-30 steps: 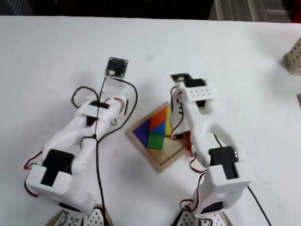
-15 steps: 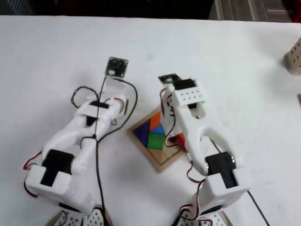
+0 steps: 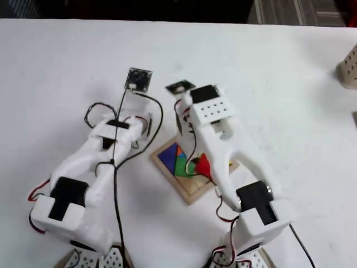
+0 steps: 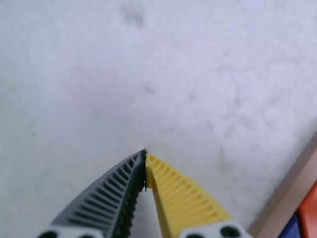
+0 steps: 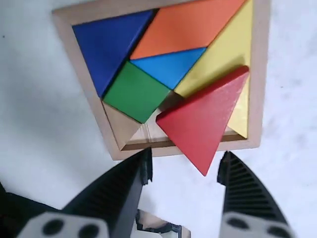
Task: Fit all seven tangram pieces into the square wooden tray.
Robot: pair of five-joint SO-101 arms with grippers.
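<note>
Square wooden tray [image 3: 189, 195] at mid-surface, turned corner-on, between the two arms. White surface [image 3: 67, 61] beneath.

Tray contents, per right wrist view:
- Dark blue triangle [image 5: 109, 49] seated flat in one corner.
- Orange piece [image 5: 185, 27] seated flat along the rim beside it.
- Light blue triangle [image 5: 168, 67] seated flat, between orange piece and green square [image 5: 136, 91].
- Yellow triangle [image 5: 223, 59] seated flat against the adjoining rim.
- Red triangle [image 5: 203, 124] not seated: tilted, resting on the yellow triangle and across the tray rim [image 5: 260, 74], one corner out past the tray's edge.
- Bare tray floor [image 5: 124, 126] exposed beside the green square and under the red triangle's edge.

Right arm [image 3: 223, 145] extended over the tray, covering its right half in the high view. Right jaws wide apart, gripping nothing, one black finger [image 5: 124, 188] on each side of the red triangle's overhanging corner.

Left arm [image 3: 95, 162] left of the tray. Left jaws closed tip to tip, gripping nothing, grey and yellow fingers [image 4: 183, 198] over bare surface, tray corner [image 4: 292, 198] just beside them.
</note>
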